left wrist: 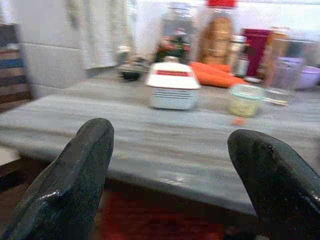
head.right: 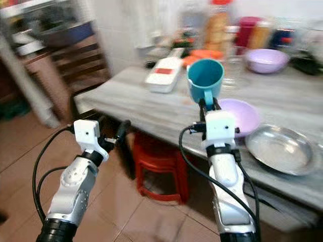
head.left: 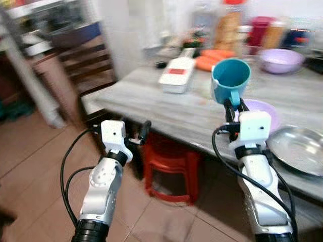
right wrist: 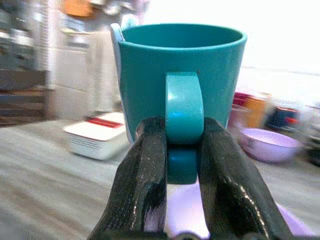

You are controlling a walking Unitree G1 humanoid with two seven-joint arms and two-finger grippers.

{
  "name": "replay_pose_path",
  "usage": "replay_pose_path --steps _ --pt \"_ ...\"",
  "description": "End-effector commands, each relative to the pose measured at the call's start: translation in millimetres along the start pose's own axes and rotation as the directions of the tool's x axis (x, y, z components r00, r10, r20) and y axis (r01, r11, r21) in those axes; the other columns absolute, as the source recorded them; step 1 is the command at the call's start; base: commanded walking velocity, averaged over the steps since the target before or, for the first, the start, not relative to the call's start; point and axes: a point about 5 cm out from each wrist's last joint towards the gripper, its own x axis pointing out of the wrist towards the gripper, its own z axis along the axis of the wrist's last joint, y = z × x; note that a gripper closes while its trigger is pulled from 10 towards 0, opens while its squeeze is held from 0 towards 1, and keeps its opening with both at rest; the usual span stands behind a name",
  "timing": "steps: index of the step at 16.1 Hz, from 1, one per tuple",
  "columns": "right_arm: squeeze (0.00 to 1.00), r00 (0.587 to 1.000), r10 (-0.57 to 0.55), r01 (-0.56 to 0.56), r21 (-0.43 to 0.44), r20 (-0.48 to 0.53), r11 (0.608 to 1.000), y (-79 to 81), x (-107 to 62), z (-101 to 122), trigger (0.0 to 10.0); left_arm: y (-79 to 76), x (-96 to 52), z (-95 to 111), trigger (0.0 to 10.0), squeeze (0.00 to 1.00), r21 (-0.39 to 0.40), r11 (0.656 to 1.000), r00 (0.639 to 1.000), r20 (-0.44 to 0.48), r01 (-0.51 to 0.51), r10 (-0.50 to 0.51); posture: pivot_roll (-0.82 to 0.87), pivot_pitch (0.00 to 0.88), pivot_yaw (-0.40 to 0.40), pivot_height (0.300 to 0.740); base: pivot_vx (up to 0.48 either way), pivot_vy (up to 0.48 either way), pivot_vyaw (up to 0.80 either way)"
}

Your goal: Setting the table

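A teal mug is held upright by its handle above the grey table's near edge, my right gripper shut on it. In the right wrist view the two black fingers pinch the teal handle. Just behind that gripper a lilac bowl lies on the table, with a steel dish to its right. My left gripper stands open in front of the table's left corner, empty; its fingertips frame the tabletop in the left wrist view.
A white box with a red label, carrots, jars and a lilac bowl crowd the table's back. A red plastic stool stands under the table. A wooden chair is at the left, on tiled floor.
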Motion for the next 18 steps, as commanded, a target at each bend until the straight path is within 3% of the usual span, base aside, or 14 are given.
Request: replay_pose_path --steps 1,10,18 --pt "0.0 0.999 -0.005 0.005 -0.002 0.041 1.0 -0.7 1.2 9.6 10.0 1.2 1.6 2.2 10.0 0.0 0.003 1.0 1.0 -0.001 -0.001 0.001 -0.11 0.0 0.115 0.74 0.0 -0.311 -0.8" --pt "0.0 0.999 -0.001 0.002 -0.004 0.046 1.0 0.5 2.1 11.8 10.0 1.3 3.1 3.8 10.0 0.0 -0.003 1.0 1.0 0.003 -0.006 0.006 -0.11 0.0 0.112 0.74 0.0 -0.312 -0.73" --pt "0.0 0.999 0.004 -0.004 0.003 0.046 1.0 1.1 2.2 12.0 10.0 3.7 4.5 5.6 10.0 0.0 0.019 1.0 1.0 0.017 -0.013 0.013 -0.11 0.0 0.118 0.74 0.0 -0.066 0.13"
